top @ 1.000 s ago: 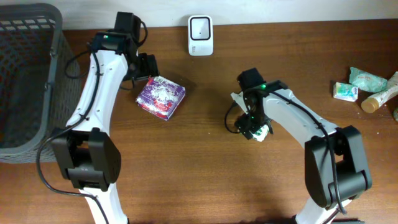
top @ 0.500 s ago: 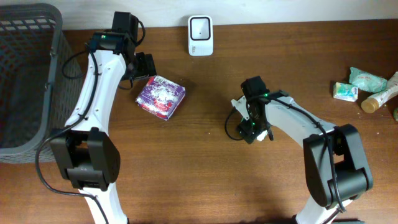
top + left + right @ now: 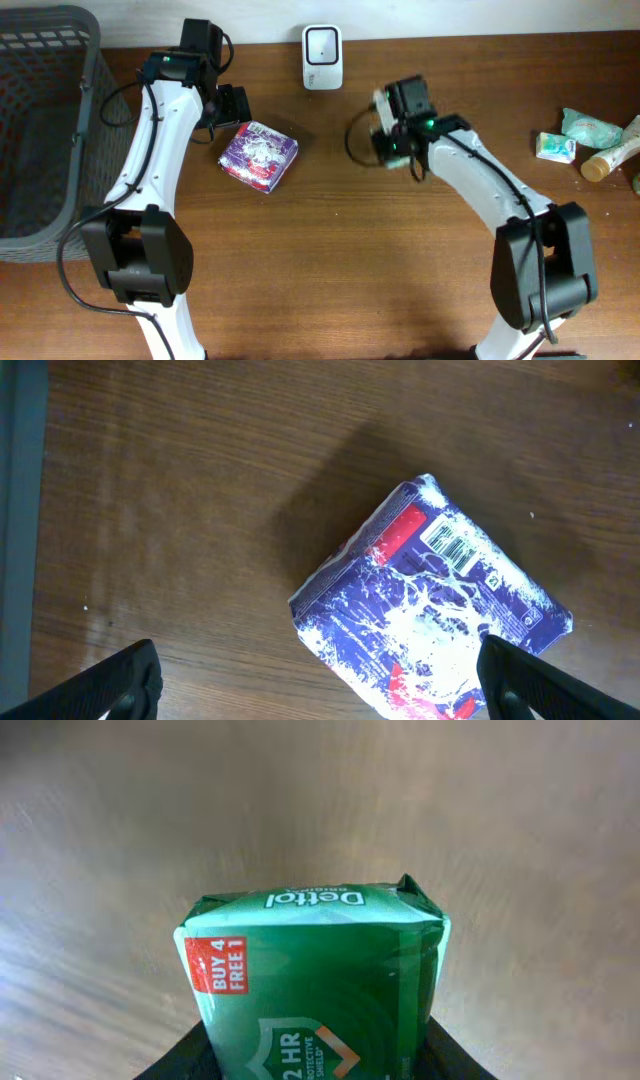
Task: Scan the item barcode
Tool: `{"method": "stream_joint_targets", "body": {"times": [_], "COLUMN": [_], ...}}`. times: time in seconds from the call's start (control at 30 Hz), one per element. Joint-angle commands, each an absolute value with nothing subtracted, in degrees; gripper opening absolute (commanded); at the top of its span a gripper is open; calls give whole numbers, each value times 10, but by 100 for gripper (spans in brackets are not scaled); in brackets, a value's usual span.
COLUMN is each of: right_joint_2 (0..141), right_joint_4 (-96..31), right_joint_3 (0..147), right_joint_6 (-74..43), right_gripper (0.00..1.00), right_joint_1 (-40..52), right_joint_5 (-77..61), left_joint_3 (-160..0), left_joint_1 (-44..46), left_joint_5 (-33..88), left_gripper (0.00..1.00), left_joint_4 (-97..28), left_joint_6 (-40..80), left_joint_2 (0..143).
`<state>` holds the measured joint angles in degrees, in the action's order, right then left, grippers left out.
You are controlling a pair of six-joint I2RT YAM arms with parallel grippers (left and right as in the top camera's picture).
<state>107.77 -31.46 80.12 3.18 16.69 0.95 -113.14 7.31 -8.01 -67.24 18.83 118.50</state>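
Note:
A green Dettol soap pack (image 3: 315,970) fills the right wrist view, and my right gripper (image 3: 315,1062) is shut on its sides, holding it above the table. From overhead, that gripper (image 3: 392,138) hangs right of and below the white barcode scanner (image 3: 322,57) at the back edge. A purple-blue pack (image 3: 259,156) lies flat on the table with its barcode (image 3: 448,546) facing up. My left gripper (image 3: 320,685) hovers over it, open, with the fingers (image 3: 120,682) wide on either side and not touching.
A dark mesh basket (image 3: 40,130) stands at the far left; its rim (image 3: 20,510) shows in the left wrist view. At the far right lie a small box (image 3: 555,147), a green pouch (image 3: 590,125) and a bottle (image 3: 612,155).
My right gripper has closed on the green pack, lifted it from the table's middle and carried it back toward the scanner. The left arm has stayed still.

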Motion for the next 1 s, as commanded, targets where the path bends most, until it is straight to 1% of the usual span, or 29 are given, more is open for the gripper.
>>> {"method": "stream_joint_targets", "body": {"times": [0.0,0.03,0.1,0.17,0.23,0.37,0.43,0.47,0.53,0.57,0.7,0.87,0.97], "right_joint_2": [1073,1073,1074,1085,1107,1197,1252,1282,1337,1363,1402,1429,1429], "right_joint_4": [-211,-146,-66,23,63,41,-4,-39,-111,-140,-143,-142,-144], "right_joint_3": [853,853,853,855,876,997,1077,1127,1212,1245,1253,1253,1258], "right_joint_6": [-59,-105,-150,-171,-180,-190,-190,-190,-220,-233,-232,-231,-192], "right_gripper": [38,38,39,39,39,38,36,32,27,27,31,31,31], "right_joint_1": [165,165,165,168,169,174,181,184,191,195,219,237,236], "right_joint_5": [-10,-10,-16,-22,-22,-24,-23,-24,-24,-24,-23,21,39], "left_joint_3": [-1135,-1135,-1135,-1135,-1135,-1135,-1135,-1135,-1135,-1135,-1135,-1135,-1135], "left_joint_1": [70,70,70,70,70,70,70,70,70,70,70,70,70], "left_joint_5": [-90,-90,-90,-90,-90,-90,-90,-90,-90,-90,-90,-90,-90], "left_gripper": [99,99,99,99,99,99,99,99,99,99,99,99,99], "left_joint_4": [-672,-672,-672,-672,-672,-672,-672,-672,-672,-672,-672,-672,-672], "left_joint_6": [188,188,188,188,188,188,188,188,188,188,188,188,188], "left_joint_2": [1174,1174,1174,1174,1174,1174,1174,1174,1174,1174,1174,1174,1174]}}
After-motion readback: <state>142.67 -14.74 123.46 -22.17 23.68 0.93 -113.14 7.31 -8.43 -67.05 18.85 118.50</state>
